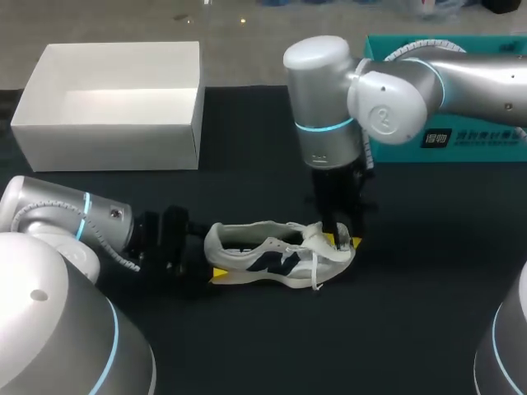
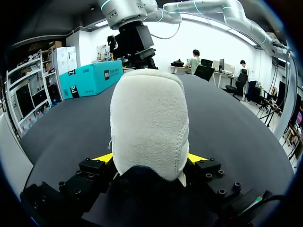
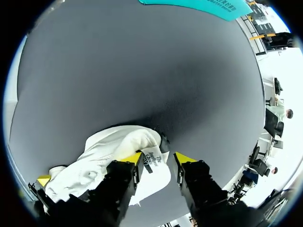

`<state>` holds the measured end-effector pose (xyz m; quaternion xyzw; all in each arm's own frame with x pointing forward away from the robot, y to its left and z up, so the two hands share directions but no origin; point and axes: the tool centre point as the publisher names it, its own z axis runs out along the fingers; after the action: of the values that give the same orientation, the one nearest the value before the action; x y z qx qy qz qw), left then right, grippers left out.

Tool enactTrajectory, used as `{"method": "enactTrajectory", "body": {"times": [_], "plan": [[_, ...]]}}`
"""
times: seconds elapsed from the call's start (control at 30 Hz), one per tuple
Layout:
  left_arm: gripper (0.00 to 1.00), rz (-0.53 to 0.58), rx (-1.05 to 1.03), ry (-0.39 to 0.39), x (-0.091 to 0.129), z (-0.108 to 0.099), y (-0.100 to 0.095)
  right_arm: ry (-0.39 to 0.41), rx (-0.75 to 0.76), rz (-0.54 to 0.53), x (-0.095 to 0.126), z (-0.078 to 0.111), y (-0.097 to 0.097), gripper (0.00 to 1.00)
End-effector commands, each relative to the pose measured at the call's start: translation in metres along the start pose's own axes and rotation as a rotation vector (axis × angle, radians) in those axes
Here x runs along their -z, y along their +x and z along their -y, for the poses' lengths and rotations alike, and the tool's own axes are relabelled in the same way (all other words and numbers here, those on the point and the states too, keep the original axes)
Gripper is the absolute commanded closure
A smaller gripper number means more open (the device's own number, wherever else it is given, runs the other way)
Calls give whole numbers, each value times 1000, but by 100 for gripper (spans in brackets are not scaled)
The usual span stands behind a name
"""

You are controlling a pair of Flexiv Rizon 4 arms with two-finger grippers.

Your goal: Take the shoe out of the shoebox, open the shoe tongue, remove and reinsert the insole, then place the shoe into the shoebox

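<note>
Print stands on the teal box [image 1: 482,152] at the table's far right. In the head view its front side carries a dark label [image 1: 436,138] with white characters and a line of dark characters beside it, all too small to make out. In the left wrist view the same box [image 2: 92,78] shows large dark letters and smaller white lettering along its side. On the shoe [image 3: 118,146], the white tongue label [image 3: 152,158] bears several lines of small black print, not legible.

The left arm [image 1: 74,218] lies low and level, the left gripper [image 2: 150,158] clamped on the heel of the shoe [image 2: 149,118]. The right arm [image 1: 395,90] points straight down, the right gripper [image 3: 158,160] parted.
</note>
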<state>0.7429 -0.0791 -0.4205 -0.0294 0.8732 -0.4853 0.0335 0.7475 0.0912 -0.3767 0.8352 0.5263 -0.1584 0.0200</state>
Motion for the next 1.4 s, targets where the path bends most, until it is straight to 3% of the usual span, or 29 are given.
{"method": "enactTrajectory", "body": {"times": [0.03, 0.2, 0.27, 0.5, 0.63, 0.83, 0.9, 0.97, 1.4], "plan": [[100, 1, -2, 4, 1, -2, 1, -107, 12, -40, 36, 20, -7, 0], [100, 1, -2, 4, 1, -2, 1, -210, 133, -62, 71, 36, 5, 0], [100, 1, -2, 4, 1, -2, 1, -272, 259, -73, 86, 43, 13, 0], [100, 1, -2, 4, 1, -2, 1, -528, 821, -7, 125, 79, 45, 0], [100, 1, -2, 4, 1, -2, 1, -593, 1216, -51, 140, 101, 59, 0], [100, 1, -2, 4, 1, -2, 1, -648, 1572, -82, 140, 125, 72, 0], [100, 1, -2, 4, 1, -2, 1, -653, 1613, -97, 135, 126, 72, 0], [100, 1, -2, 4, 1, -2, 1, -626, 1553, -128, 131, 125, 72, 0], [100, 1, -2, 4, 1, -2, 1, -626, 1553, -128, 131, 125, 72, 0]]}}
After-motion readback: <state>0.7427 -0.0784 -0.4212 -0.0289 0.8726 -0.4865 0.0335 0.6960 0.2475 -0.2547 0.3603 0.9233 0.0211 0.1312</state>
